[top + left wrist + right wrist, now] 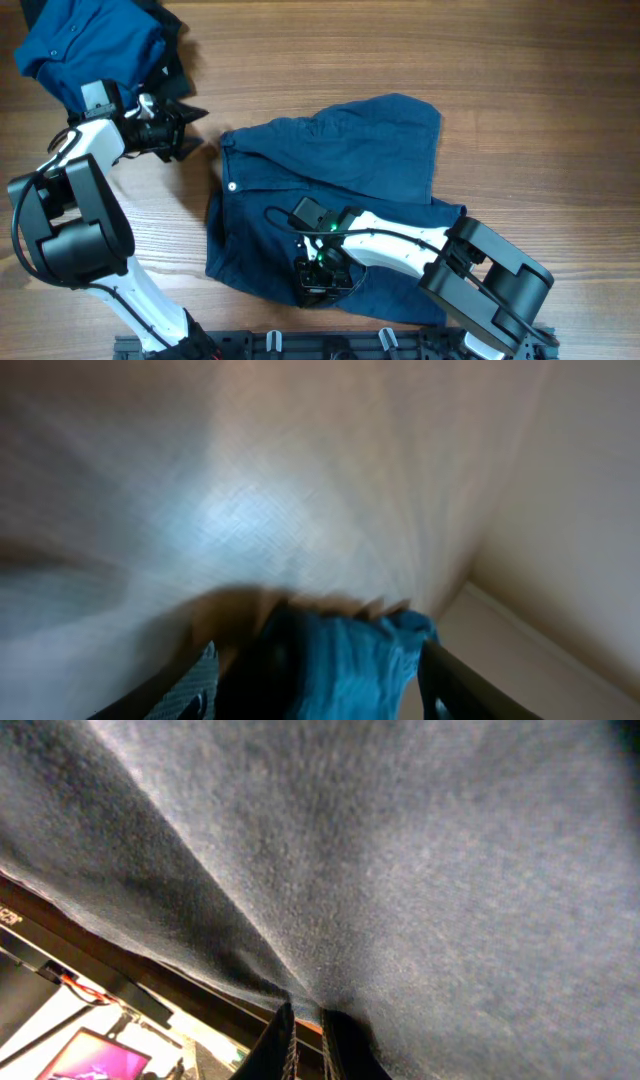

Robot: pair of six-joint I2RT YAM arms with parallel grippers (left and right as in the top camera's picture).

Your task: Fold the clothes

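Observation:
The navy shorts lie spread in the middle of the table, waistband to the left. A brighter blue shirt is bunched at the far left corner. My left gripper hovers between the shirt and the waistband with its fingers apart. In the blurred left wrist view, blue cloth shows between the spread fingers; which garment it is I cannot tell. My right gripper is at the shorts' near hem. In the right wrist view it is shut, pinching a fold of navy cloth.
The wooden table runs bare to the right and far side. A black rail lines the near edge, close to my right gripper. A dark piece of cloth lies beside the shirt.

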